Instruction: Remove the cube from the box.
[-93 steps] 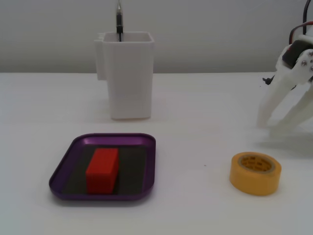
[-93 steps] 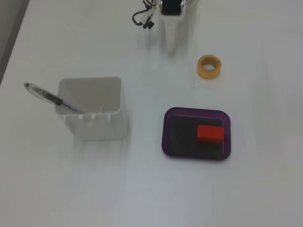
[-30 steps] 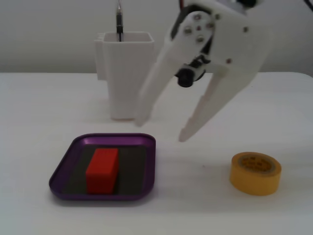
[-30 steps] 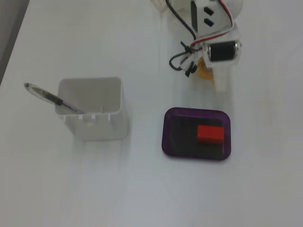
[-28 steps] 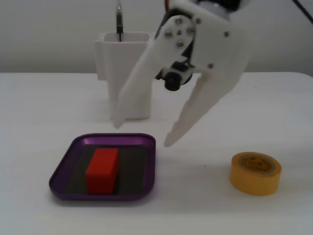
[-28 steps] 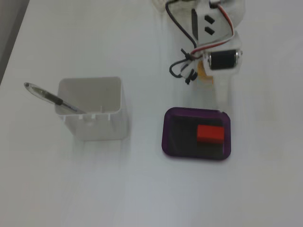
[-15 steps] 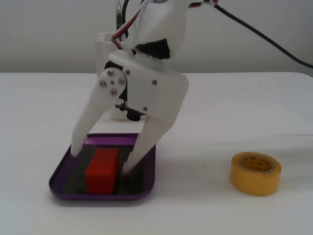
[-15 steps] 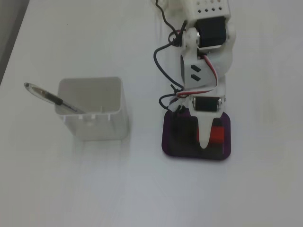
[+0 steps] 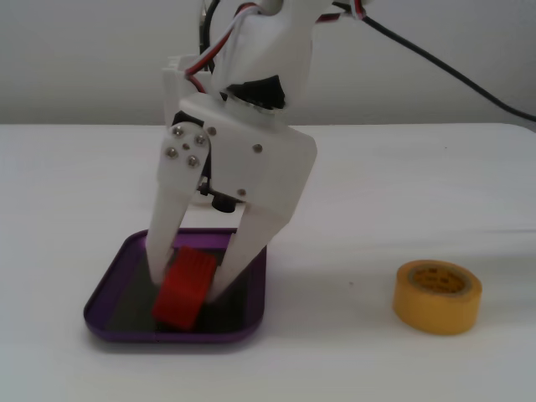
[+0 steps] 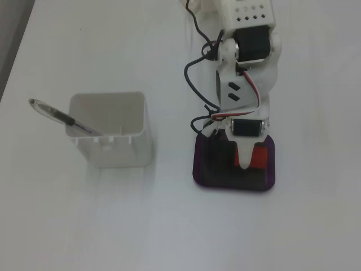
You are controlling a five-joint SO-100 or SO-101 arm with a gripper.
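The red cube (image 9: 182, 290) lies tilted inside the purple box (image 9: 111, 295), near the middle of its dark bottom. My gripper (image 9: 187, 283) comes down from above with its white fingers (image 9: 161, 243) on either side of the cube, pressed against its two sides. In the other fixed view, seen from above, the arm covers much of the box (image 10: 231, 184). There only part of the cube (image 10: 262, 158) shows beside the gripper (image 10: 251, 162). I cannot tell whether the cube rests on the box bottom or is just off it.
A yellow tape roll (image 9: 437, 295) lies flat on the white table to the right of the box in a fixed view. In the view from above, a tall white square container (image 10: 113, 132) holding a pen (image 10: 56, 113) stands to the left of the box.
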